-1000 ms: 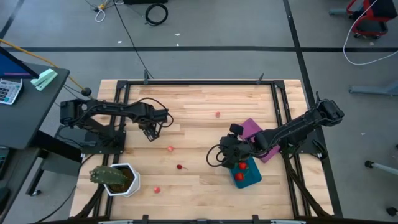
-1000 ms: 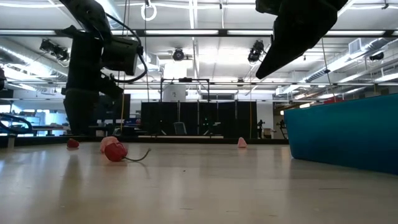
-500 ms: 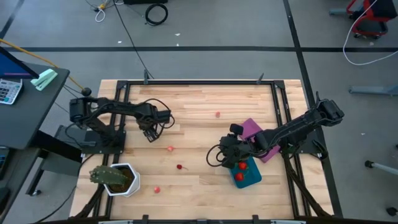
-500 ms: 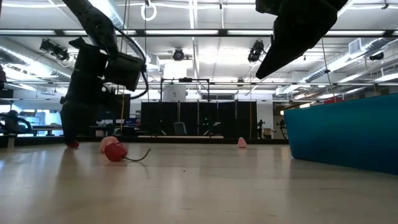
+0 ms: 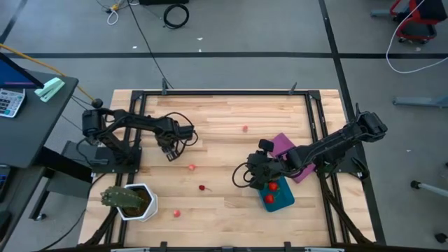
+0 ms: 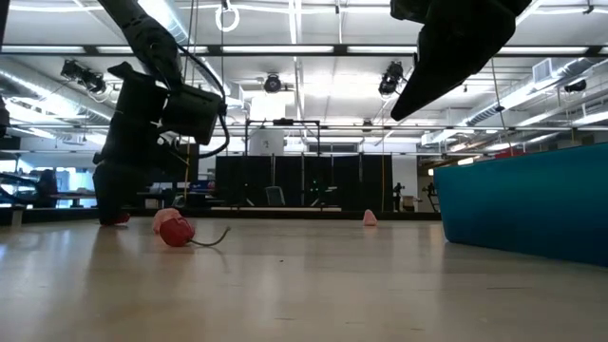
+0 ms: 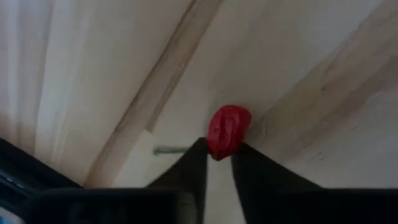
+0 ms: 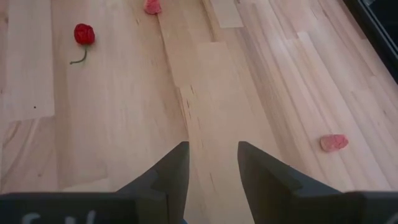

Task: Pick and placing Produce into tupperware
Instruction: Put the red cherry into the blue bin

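Observation:
My left gripper (image 5: 170, 151) stands low over the table's left middle, shut on a small red produce piece (image 7: 228, 129); the low view shows that piece (image 6: 120, 218) at table level under it. My right gripper (image 5: 250, 175) hovers open just left of the teal tupperware (image 5: 278, 194), which rests flat on the table with red pieces (image 5: 271, 187) inside. Loose on the wood lie a red piece with a stem (image 5: 202, 187), a pink piece (image 5: 191, 167), another (image 5: 245, 129) and a third (image 5: 176, 211). My left gripper pinches the red produce piece by its near end (image 7: 221, 149) between the two fingertips (image 7: 198, 155). The fingers come from above, pointing down at the table. The piece appears to sit on the wood; whether it is lifted, I cannot tell.
A purple sheet (image 5: 288, 148) lies under the right arm beside the tupperware. A cactus in a white pot (image 5: 130, 201) stands at the near left corner. A black frame (image 5: 224, 92) runs along the table's edges. Bare wood spreads across the middle.
The left arm's gripper has tipped and sunk onto the small red piece, which showed free beside it a second ago in the low view. The right arm has kept still.

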Robot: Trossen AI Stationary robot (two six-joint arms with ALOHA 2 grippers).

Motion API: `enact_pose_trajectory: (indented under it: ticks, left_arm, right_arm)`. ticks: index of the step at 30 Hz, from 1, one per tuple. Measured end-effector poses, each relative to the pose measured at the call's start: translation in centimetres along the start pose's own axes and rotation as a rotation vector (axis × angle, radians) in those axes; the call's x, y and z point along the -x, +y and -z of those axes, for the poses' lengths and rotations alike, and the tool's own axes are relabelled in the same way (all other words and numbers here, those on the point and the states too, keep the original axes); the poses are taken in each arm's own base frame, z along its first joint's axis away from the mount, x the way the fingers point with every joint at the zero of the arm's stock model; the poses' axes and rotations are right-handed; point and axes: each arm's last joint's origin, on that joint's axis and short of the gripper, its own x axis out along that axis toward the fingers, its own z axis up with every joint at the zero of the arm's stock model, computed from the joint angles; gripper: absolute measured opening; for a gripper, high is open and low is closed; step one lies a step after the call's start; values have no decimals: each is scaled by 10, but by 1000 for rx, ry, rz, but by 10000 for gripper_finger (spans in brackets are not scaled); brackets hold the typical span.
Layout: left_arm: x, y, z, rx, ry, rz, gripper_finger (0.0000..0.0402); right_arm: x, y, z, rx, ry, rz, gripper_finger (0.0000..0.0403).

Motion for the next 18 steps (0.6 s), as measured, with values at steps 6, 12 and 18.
enact_pose_trajectory:
  ticks: [6,12,18]
  left_arm:
    - [1,-7,2,-18,-21,-33,16]
    - [8,-27,3,-78,-94,-17,8]
    - [46,-59,-11,-152,-272,71,6]
  right_arm:
    - [0,0,0,2,-5,12,145]
    - [6,-6,-3,35,-53,97,145]
    - [42,-27,-9,-64,-127,101,145]
